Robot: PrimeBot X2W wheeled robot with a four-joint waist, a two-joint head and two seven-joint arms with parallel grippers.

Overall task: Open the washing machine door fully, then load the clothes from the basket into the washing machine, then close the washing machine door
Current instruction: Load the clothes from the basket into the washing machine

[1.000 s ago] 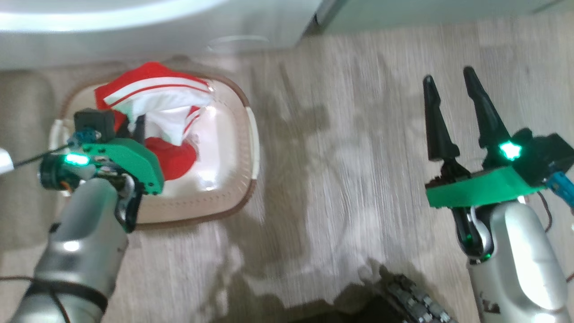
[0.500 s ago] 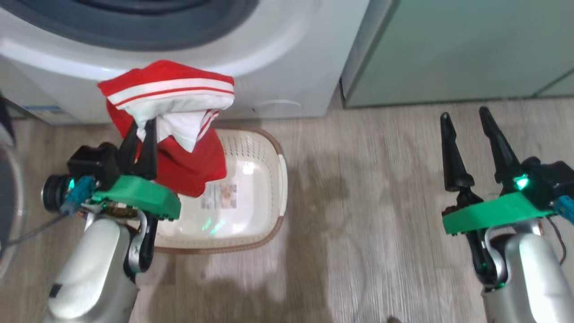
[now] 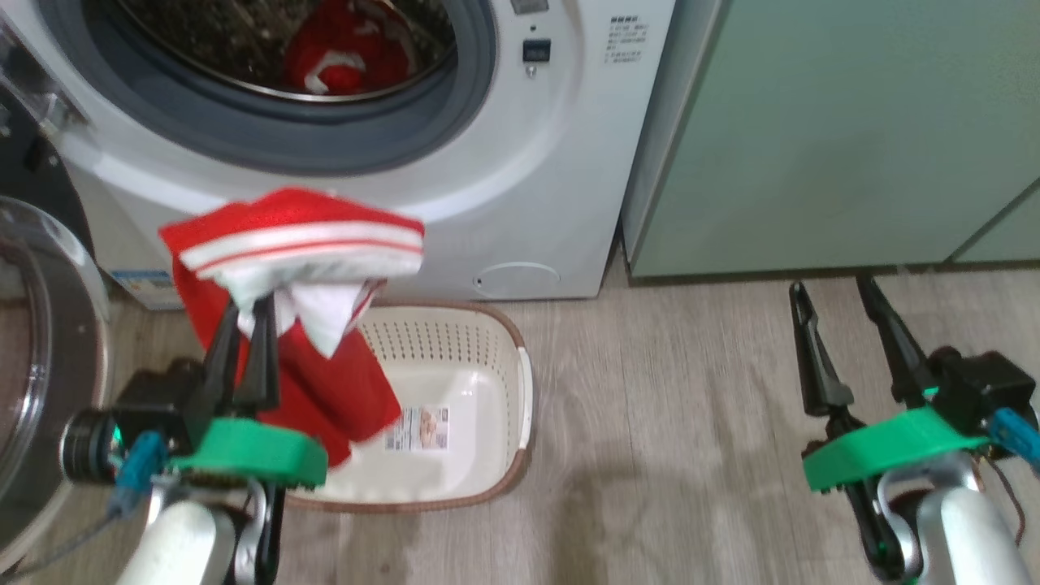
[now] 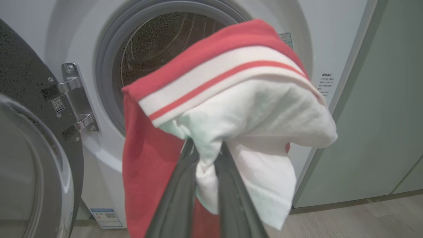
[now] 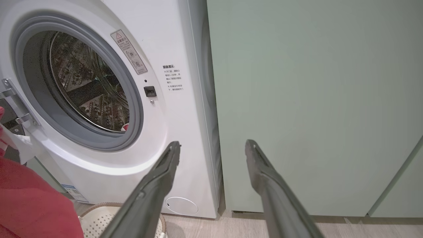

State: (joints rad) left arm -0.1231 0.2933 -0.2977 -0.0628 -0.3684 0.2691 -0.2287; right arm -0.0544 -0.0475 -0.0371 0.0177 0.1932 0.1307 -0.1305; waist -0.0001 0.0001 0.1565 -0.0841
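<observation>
My left gripper (image 3: pixel 248 313) is shut on the clothes (image 3: pixel 301 244), a red and white striped bundle hanging above the basket (image 3: pixel 526 390) and in front of the washing machine (image 3: pixel 520 162). In the left wrist view its fingertips (image 4: pixel 206 148) pinch the white fabric of the clothes (image 4: pixel 238 99) before the open drum. The washing machine door (image 3: pixel 49 341) stands swung open at the left. Another red piece (image 3: pixel 341 49) lies inside the drum. My right gripper (image 3: pixel 833 288) is open over the floor at the right, with nothing between its fingers.
Pale green cabinets (image 3: pixel 829 138) stand right of the machine. The basket's inside shows a label (image 3: pixel 418 428) on its bare floor. Wooden floor (image 3: pixel 666 422) lies between basket and right gripper. The door hinge (image 4: pixel 74 96) is left of the drum opening.
The head camera has tilted up from the floor to the machine front. My left gripper has lifted the clothes out of the basket. The right gripper stays open.
</observation>
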